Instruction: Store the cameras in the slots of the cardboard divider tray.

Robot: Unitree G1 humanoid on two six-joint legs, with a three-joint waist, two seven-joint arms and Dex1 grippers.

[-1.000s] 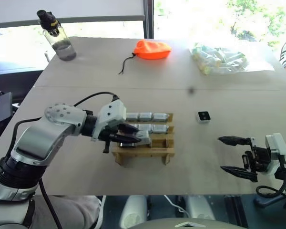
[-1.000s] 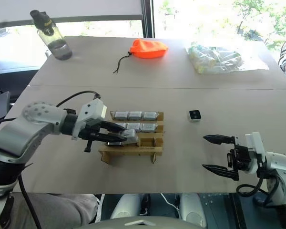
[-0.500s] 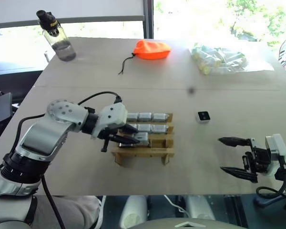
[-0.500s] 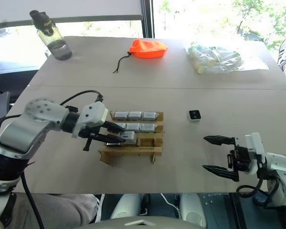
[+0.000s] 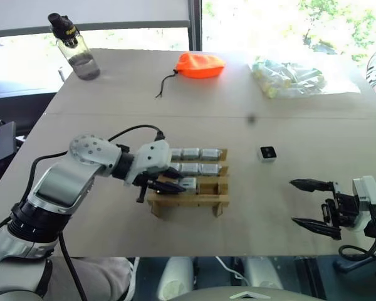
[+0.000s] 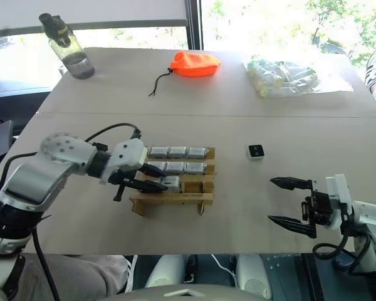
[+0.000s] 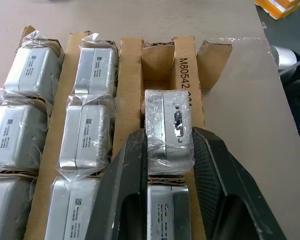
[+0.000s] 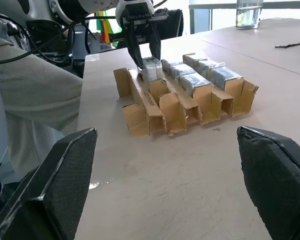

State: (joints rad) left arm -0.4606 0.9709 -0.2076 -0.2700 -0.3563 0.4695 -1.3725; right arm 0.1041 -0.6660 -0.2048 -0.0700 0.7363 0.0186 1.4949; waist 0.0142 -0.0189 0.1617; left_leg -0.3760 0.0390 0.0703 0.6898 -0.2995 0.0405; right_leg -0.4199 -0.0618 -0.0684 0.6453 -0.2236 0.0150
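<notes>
The tan cardboard divider tray stands mid-table. Wrapped silver-grey cameras fill its back row and its middle row. My left gripper is shut on another wrapped camera, held at the middle slot of the front row. Another camera sits in the slot beside it, and the slot on its other side is empty. A loose camera with a black lens face lies on the table right of the tray. My right gripper hovers open near the front right, holding nothing.
A water bottle stands at the far left corner. An orange drawstring pouch lies at the back middle and a clear bag of pale tubes at the back right. The table's front edge runs just below both arms.
My left wrist has tipped slightly downward, and the held camera sits a little lower in the front row. The right arm has moved slightly to the right.
</notes>
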